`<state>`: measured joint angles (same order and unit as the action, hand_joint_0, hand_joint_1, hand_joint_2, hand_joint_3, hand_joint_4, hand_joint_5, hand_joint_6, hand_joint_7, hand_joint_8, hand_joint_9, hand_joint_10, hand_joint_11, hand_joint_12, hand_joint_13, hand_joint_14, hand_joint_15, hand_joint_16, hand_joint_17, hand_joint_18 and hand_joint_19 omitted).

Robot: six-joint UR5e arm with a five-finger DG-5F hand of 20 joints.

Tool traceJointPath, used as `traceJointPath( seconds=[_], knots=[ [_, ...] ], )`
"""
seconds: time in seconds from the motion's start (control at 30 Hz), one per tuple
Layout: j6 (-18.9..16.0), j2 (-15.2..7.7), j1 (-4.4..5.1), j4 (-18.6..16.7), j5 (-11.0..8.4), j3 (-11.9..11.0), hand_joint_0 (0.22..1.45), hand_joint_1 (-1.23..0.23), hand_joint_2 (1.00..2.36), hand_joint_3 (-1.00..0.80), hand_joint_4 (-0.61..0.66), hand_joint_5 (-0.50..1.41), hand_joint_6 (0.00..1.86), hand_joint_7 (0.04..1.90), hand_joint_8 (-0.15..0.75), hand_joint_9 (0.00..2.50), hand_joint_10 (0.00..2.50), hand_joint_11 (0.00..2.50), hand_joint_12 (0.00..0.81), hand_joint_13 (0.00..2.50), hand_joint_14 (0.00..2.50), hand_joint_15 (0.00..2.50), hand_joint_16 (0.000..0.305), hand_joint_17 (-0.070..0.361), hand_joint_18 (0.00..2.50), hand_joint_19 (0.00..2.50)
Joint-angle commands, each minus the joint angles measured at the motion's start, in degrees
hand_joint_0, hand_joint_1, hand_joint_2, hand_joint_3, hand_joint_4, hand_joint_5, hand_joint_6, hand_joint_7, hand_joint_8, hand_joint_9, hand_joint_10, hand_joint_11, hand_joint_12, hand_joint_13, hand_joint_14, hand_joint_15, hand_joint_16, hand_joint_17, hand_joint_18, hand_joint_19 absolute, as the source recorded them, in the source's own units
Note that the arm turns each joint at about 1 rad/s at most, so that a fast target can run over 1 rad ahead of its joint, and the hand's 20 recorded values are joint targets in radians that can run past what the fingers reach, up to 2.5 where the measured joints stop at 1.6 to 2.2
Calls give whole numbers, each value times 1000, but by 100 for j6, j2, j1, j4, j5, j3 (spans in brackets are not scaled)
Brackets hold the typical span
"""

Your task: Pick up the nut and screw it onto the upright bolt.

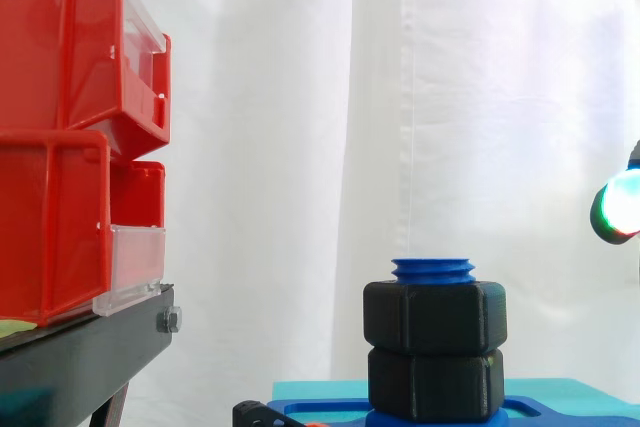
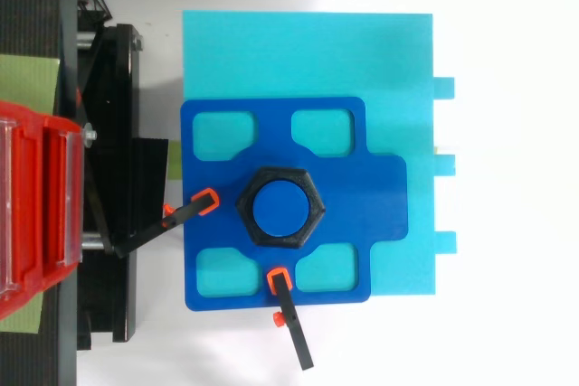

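Our hand (image 1: 620,205) shows at the right edge; we cannot tell its state. Black nut (image 1: 435,317) sits on the blue bolt (image 1: 433,269); red bins (image 1: 60,67), upper left, hide their contents.

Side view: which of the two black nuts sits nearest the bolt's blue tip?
The upper nut, stacked on the lower nut; the blue bolt pokes out just above it.
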<state>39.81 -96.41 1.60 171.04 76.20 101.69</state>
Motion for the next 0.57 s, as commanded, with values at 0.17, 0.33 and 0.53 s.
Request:
traceJointPath(
  seconds=[0.17, 0.33, 0.53],
  knots=[
    [0, -1, 7, 0, 0, 0, 475, -255, 1000, -500, 3, -258, 502, 688, 189, 0, 0, 0, 377, 0, 0, 0, 50, 112, 0, 0],
    [0, -1, 7, 0, 0, 0, 477, -268, 1000, -500, 6, -257, 502, 699, 187, 0, 0, 0, 374, 0, 0, 0, 50, 112, 0, 0],
    [0, -1, -2, 0, 0, 0, 479, -275, 1000, -500, 13, -258, 502, 716, 180, 0, 0, 0, 372, 0, 0, 0, 50, 112, 0, 0]
  ],
)
